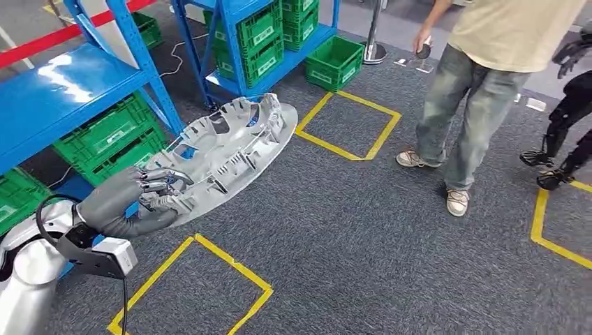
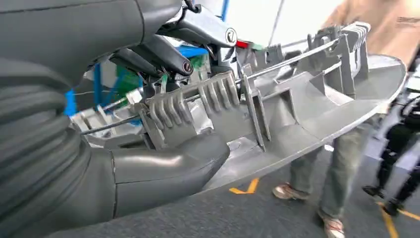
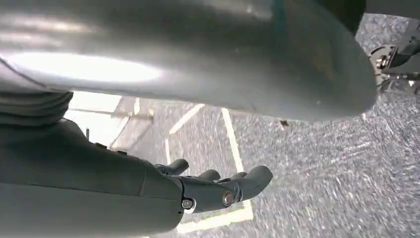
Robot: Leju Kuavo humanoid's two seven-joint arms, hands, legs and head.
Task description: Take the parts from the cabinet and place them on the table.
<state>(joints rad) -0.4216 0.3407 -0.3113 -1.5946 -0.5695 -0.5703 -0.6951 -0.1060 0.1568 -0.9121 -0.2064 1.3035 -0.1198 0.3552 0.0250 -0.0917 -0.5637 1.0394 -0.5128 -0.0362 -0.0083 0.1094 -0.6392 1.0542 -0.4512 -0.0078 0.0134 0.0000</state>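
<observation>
The left hand [image 1: 129, 202] is seen lowest in the head view, at the end of the silver arm, and a large grey disc-shaped part [image 1: 230, 150] is grasped by it at the near rim. In the left wrist view the thick thumb [image 2: 168, 166] is laid over the rim of the part [image 2: 307, 111], while the darker fingers [image 2: 163, 54] are laid over the ribbed upper face, among its clips and a thin wire. The part is held in the air, tilted, and is stretched up and away from the hand over the grey carpet floor [image 1: 363, 244].

Beyond the hand and the part, a blue shelf rack [image 1: 77, 91] is stacked with green crates [image 1: 115, 132]. Yellow tape squares [image 1: 349, 125] are marked on the floor ahead of and below the hand. Well off to the right of the part a person [image 1: 482, 77] in jeans and a pale shirt is standing.

The right hand [image 3: 218, 191] is seen in the right wrist view above the carpet, with nothing held in it and the dark fingers loosely curved and apart.
</observation>
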